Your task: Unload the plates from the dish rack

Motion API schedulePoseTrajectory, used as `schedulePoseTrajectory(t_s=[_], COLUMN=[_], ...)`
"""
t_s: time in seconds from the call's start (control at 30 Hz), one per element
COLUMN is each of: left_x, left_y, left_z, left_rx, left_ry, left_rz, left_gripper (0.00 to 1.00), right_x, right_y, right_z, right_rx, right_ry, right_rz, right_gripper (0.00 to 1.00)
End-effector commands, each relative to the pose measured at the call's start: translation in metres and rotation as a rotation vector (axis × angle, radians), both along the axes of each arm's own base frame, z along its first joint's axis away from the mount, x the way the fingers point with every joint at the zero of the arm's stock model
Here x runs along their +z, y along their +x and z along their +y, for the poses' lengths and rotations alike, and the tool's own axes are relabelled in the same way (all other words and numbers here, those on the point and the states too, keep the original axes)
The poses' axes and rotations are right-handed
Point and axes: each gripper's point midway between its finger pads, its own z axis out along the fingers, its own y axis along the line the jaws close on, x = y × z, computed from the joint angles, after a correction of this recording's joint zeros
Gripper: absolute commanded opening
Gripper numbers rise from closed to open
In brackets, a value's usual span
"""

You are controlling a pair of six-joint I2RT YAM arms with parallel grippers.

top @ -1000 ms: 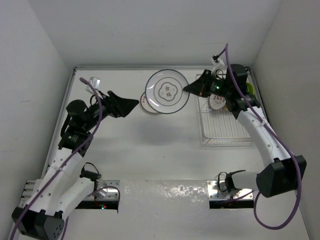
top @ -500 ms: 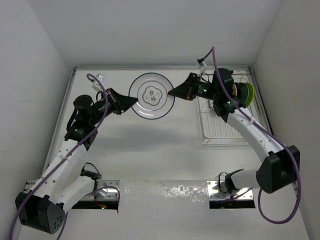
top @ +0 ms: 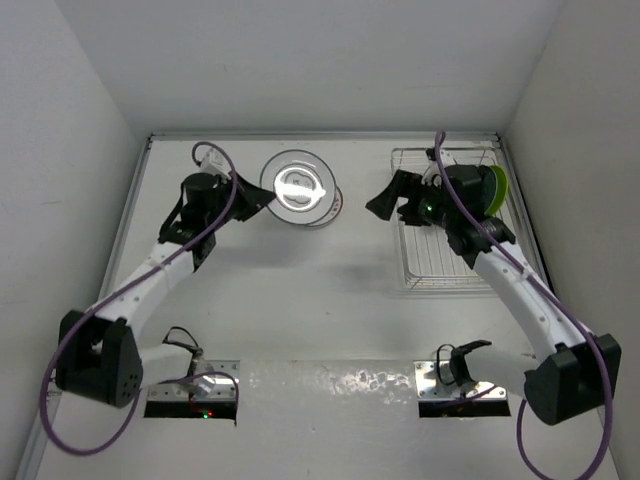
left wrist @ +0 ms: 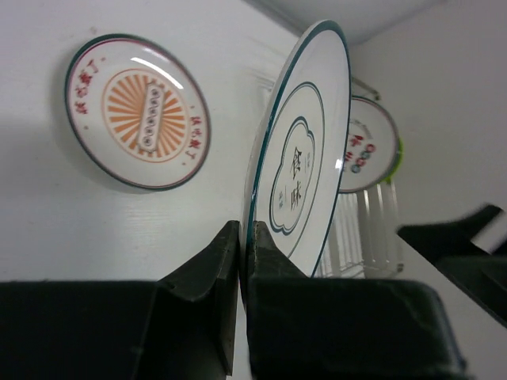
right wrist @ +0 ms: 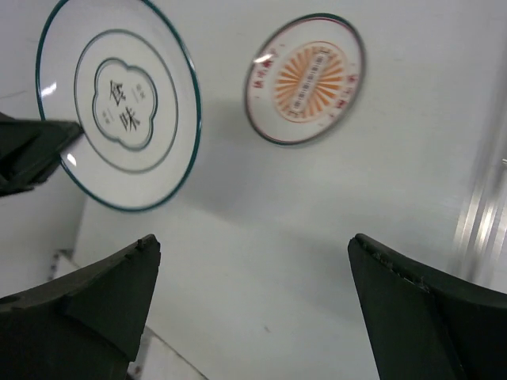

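My left gripper (top: 258, 195) is shut on the near rim of a white plate with a teal rim (top: 297, 187), holding it tilted above the table at the back middle. In the left wrist view the fingers (left wrist: 226, 253) pinch that plate (left wrist: 305, 150) edge-on. A white plate with an orange sunburst (left wrist: 139, 111) lies flat on the table under it (top: 328, 212). My right gripper (top: 385, 200) stands open and holds nothing, between the held plate and the dish rack (top: 450, 262). In the rack stand a red-patterned plate (left wrist: 363, 146) and a lime green one (top: 498, 188).
Seen from the right wrist, its gripper (right wrist: 253, 241) is over bare table, with the teal-rimmed plate (right wrist: 119, 103), the sunburst plate (right wrist: 305, 79) and the table's metal back edge (right wrist: 479, 214) beyond. White walls close in the table at the back and on both sides.
The plate passed from right gripper to left: the left shut on its rim, the right opened and drew back toward the rack. The left now holds it alone, farther back.
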Motion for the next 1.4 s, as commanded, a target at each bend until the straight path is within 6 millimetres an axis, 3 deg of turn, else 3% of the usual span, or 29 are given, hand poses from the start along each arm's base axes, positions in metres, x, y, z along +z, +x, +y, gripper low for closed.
schedulePoseTrajectory(t_s=[0.0, 0.03, 0.07, 0.1, 0.13, 0.2, 0.27, 0.3, 0.37, 0.4, 0.53, 0.57, 0.63, 0.73, 0.77, 0.83, 0.9, 0.93, 1.07, 1.1, 1.17, 1.3, 1.37], left_x=[0.038, 0.017, 0.009, 0.014, -0.014, -0.038, -0.047, -0.067, -0.072, -0.085, -0.096, -0.100, -0.104, -0.112, -0.116, -0.123, -0.135, -0.137, -0.149, -0.152, -0.146, -0.137, -0.117], left_y=[0.043, 0.057, 0.066, 0.079, 0.091, 0.112, 0.125, 0.129, 0.136, 0.139, 0.147, 0.148, 0.149, 0.147, 0.145, 0.142, 0.136, 0.137, 0.125, 0.121, 0.118, 0.105, 0.098], left_z=[-0.001, -0.002, -0.002, -0.001, -0.003, -0.011, -0.019, -0.025, -0.031, -0.033, -0.033, -0.031, -0.031, -0.030, -0.030, -0.028, -0.023, -0.020, -0.009, -0.006, -0.003, 0.000, 0.000], left_rx=[0.057, 0.061, 0.065, 0.076, 0.072, 0.027, -0.003, -0.031, -0.047, -0.053, -0.043, -0.034, -0.037, -0.034, -0.033, -0.024, 0.001, 0.020, 0.063, 0.073, 0.076, 0.076, 0.083], left_ry=[-0.012, 0.010, 0.030, 0.034, 0.050, 0.047, 0.032, 0.028, 0.002, 0.000, 0.013, 0.023, 0.028, 0.037, 0.038, 0.047, 0.076, 0.097, 0.160, 0.174, 0.188, 0.204, 0.200], left_rz=[-0.108, -0.057, -0.039, -0.046, 0.020, 0.072, 0.093, 0.134, 0.132, 0.159, 0.170, 0.180, 0.185, 0.209, 0.219, 0.252, 0.310, 0.319, 0.389, 0.409, 0.400, 0.405, 0.360], left_gripper=[0.00, 0.00, 0.00, 0.00, 0.00, 0.00, 0.00, 0.00, 0.07, 0.14, 0.12, 0.19, 0.22, 0.43, 0.55, 0.64, 0.80, 0.99, 1.00, 1.00, 1.00, 1.00, 1.00], right_x=[-0.003, -0.003, -0.002, -0.001, -0.001, 0.000, -0.001, -0.001, -0.005, -0.004, -0.010, -0.010, -0.012, -0.016, -0.016, -0.021, -0.024, -0.029, -0.039, -0.035, -0.036, -0.021, -0.019], right_y=[-0.007, -0.009, -0.013, -0.019, -0.021, -0.030, -0.036, -0.038, -0.042, -0.044, -0.049, -0.049, -0.049, -0.048, -0.046, -0.045, -0.042, -0.040, -0.028, -0.024, -0.016, -0.002, 0.005], right_z=[-0.036, -0.040, -0.043, -0.047, -0.050, -0.056, -0.061, -0.062, -0.064, -0.064, -0.061, -0.061, -0.060, -0.058, -0.057, -0.055, -0.054, -0.055, -0.076, -0.079, -0.097, -0.123, -0.150], right_rx=[-0.106, -0.107, -0.106, -0.107, -0.104, -0.106, -0.103, -0.095, -0.088, -0.080, -0.049, -0.044, -0.041, -0.037, -0.035, -0.028, -0.018, -0.021, -0.102, -0.121, -0.189, -0.295, -0.402], right_ry=[-0.174, -0.201, -0.216, -0.230, -0.250, -0.274, -0.298, -0.307, -0.322, -0.326, -0.328, -0.327, -0.326, -0.316, -0.314, -0.316, -0.321, -0.335, -0.453, -0.470, -0.554, -0.679, -0.800], right_rz=[-0.056, -0.066, -0.070, -0.071, -0.080, -0.086, -0.093, -0.096, -0.086, -0.092, -0.078, -0.077, -0.072, -0.067, -0.070, -0.050, -0.038, -0.010, 0.057, 0.046, 0.059, 0.061, 0.076], right_gripper=[0.99, 0.99, 0.99, 0.99, 0.99, 0.99, 0.99, 0.99, 0.99, 0.99, 0.99, 0.99, 0.99, 0.99, 0.99, 0.99, 0.99, 0.99, 0.99, 0.99, 0.99, 0.99, 0.99])
